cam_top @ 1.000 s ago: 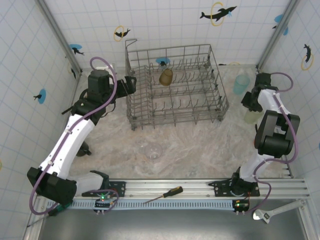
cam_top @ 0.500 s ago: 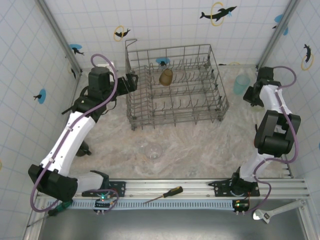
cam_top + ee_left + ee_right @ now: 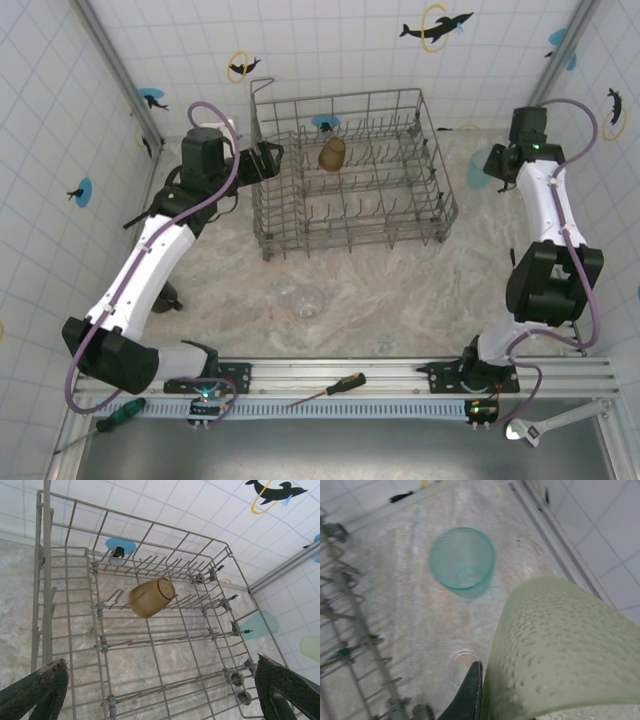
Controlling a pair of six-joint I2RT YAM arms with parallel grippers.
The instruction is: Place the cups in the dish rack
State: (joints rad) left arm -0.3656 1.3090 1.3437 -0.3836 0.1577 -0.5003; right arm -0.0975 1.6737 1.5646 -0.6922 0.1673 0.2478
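- The dish rack (image 3: 350, 238) is sitting mid-table, its open right wall lying to the left of the right gripper (image 3: 498, 165).
- The left gripper (image 3: 160, 692) is hovering at the rack's left rim, jaws spread wide, carrying nothing.
- The right gripper is clamping the pale green cup (image 3: 555, 650), so this arm is looking best placed to load.
- The light blue cup (image 3: 462, 562) is standing upright just beyond, possibly crowding the swing.
- The amber cup (image 3: 151, 597) is lying tilted on the rack's tines.
- A clear cup (image 3: 303, 300) is waiting on the table in front of the rack.

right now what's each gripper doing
Left gripper: open, holding nothing.
Right gripper: closed on the pale green cup.
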